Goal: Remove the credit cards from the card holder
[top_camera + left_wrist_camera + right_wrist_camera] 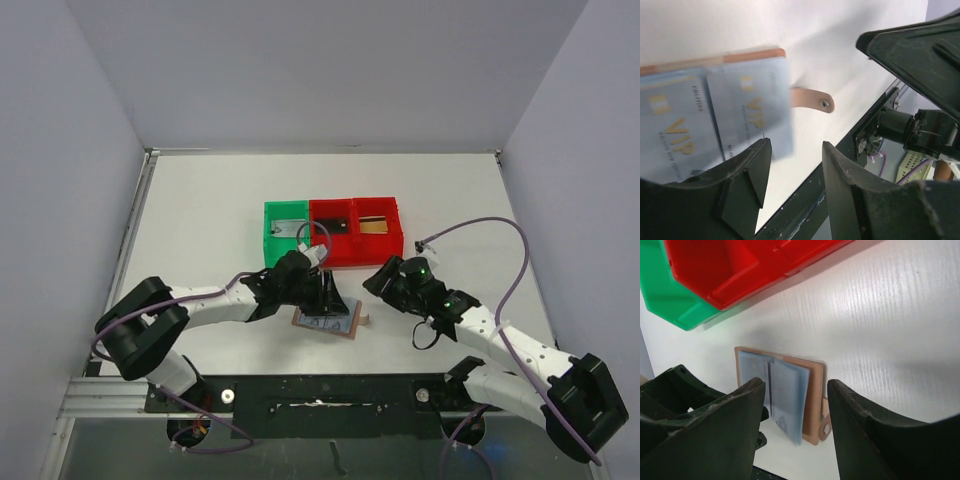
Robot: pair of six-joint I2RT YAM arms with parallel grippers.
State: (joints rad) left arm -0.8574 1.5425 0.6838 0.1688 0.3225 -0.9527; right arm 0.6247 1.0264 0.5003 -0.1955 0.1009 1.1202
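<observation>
Your card holder (pixel 326 322) lay open on the table (pixel 200 220) near its front edge, between the arms, with blue VIP cards (pixel 747 107) seemingly inside, though blurred. Your left gripper (pixel 796 150) hovered over it, fingers apart and empty; your right gripper (pixel 796 387), just to its right, was likewise spread.

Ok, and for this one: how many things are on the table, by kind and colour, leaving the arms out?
Green bin: 1
Red bins: 2
Brown card holder: 1
Pale blue VIP cards showing in the holder: 2
Total: 6
What lies inside the bins is not counted here.
</observation>
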